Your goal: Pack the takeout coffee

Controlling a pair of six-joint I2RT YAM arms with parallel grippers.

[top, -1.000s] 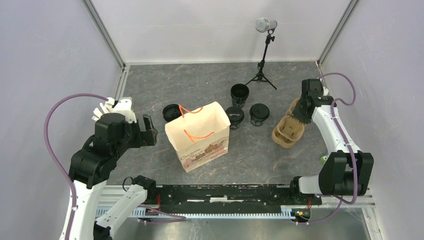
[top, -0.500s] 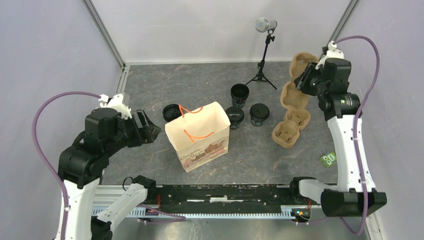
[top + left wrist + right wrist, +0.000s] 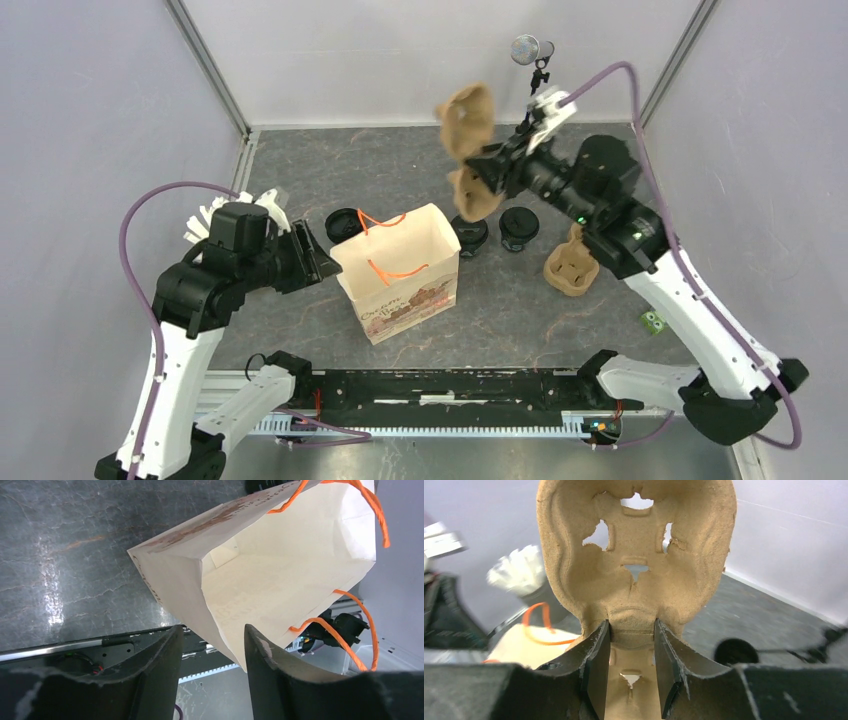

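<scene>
Dark grey, marble-veined tabletop fills the frame between pale matte walls. At centre stands a beige paper bag, upright and creased, with thin orange cord handles and its mouth open. The takeout coffee sits around it on the tabletop: a loose lid, black and round, just behind the bag's upper-left corner, one cup beside its upper right, and a second cup just right of that. The left arm bends low at left; its jaws stand partly open astride the bag's top edge without pinching it. The right arm reaches up toward upper centre, its jaws clamped on the centre rib of a rough brown moulded-pulp carrier held in the air. Another pulp piece lies at right.
</scene>
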